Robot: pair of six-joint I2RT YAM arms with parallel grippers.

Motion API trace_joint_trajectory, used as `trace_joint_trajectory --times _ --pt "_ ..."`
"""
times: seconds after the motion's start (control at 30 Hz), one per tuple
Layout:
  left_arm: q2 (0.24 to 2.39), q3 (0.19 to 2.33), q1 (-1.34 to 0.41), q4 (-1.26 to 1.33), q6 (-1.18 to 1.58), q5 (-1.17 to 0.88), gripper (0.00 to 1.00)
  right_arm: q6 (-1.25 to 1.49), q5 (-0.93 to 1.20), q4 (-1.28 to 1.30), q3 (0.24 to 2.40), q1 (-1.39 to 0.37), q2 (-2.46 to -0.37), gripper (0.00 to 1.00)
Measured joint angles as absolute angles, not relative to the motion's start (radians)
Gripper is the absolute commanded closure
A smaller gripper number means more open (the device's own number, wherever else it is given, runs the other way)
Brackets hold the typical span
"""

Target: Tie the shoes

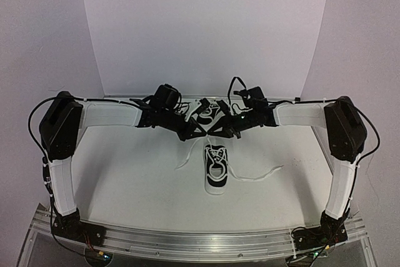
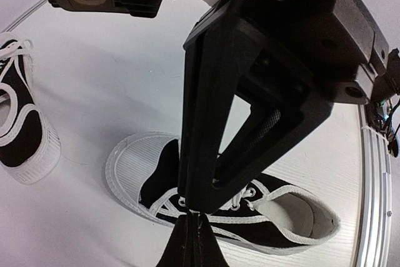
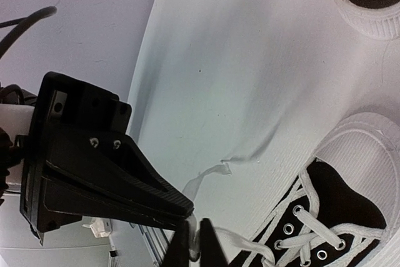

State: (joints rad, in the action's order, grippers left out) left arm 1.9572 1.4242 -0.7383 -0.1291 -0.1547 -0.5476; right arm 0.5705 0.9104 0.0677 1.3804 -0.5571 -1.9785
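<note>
Left claw [image 2: 192,232]: I am holding its fingers pressed together, tips pointing down at the near shoe. I cannot tell whether any lace is lying between them.
Right claw [image 3: 195,236]: I am pinching a white lace [image 3: 234,237] between its closed fingers. The lace is running from the near shoe's eyelets into my grip.
Claws together: both are meeting almost tip to tip, with my arms reaching in from either side over the far middle of the worktop [image 1: 125,179].
Far shoe: it is black with a white ribbed toe cap and white trim, and it is lying on the worktop beyond both claws. From above, my claws are hiding most of it.
Near shoe [image 1: 215,170]: it is resting on the worktop apart from the far shoe, closer to my bases and roughly midway between my arms. The right claw is holding its lace.
Near shoe's loose laces [image 1: 256,176]: they are trailing out across the worktop to both sides of that shoe, and some are lying in loops on top of it.
Lace end [image 3: 212,172]: a flat white end is lying on the worktop near the right claw's tip. I cannot tell which shoe it belongs to.
</note>
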Motion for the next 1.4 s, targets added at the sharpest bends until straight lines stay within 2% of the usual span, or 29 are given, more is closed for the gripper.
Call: trace_joint_trajectory --times 0.03,0.2,0.37,0.6,0.7,0.77,0.9,1.1,1.23,1.4 --pt "1.957 1.424 -0.738 -0.129 -0.155 -0.548 0.99 0.569 0.911 0.068 1.381 -0.557 -1.979 1.00" --pt "1.957 1.424 -0.734 -0.139 -0.173 -0.547 0.78 0.570 0.910 0.068 1.381 -0.557 -1.979 1.00" --pt "1.957 1.419 -0.729 -0.199 -0.229 -0.546 0.73 0.572 0.888 0.071 1.380 -0.557 -1.975 1.00" --pt "1.943 1.343 -0.728 -0.217 -0.282 -0.536 0.45 0.574 0.844 0.113 1.346 -0.557 -1.909 1.00" --pt "1.940 1.334 -0.733 -0.201 -0.274 -0.526 0.39 0.573 0.830 0.136 1.336 -0.557 -1.876 1.00" --pt "1.940 1.334 -0.740 -0.176 -0.260 -0.521 0.32 0.572 0.821 0.152 1.336 -0.557 -1.861 1.00" --pt "1.940 1.334 -0.767 -0.115 -0.244 -0.504 0.34 0.567 0.805 0.187 1.336 -0.557 -1.849 1.00" --pt "1.940 1.340 -0.808 -0.048 -0.227 -0.477 0.53 0.557 0.797 0.225 1.334 -0.557 -1.840 1.00" --pt "1.940 1.344 -0.808 -0.016 -0.234 -0.444 0.53 0.549 0.799 0.234 1.334 -0.557 -1.836 1.00" --pt "1.941 1.357 -0.804 -0.018 -0.253 -0.433 0.59 0.538 0.810 0.241 1.335 -0.557 -1.836 1.00"
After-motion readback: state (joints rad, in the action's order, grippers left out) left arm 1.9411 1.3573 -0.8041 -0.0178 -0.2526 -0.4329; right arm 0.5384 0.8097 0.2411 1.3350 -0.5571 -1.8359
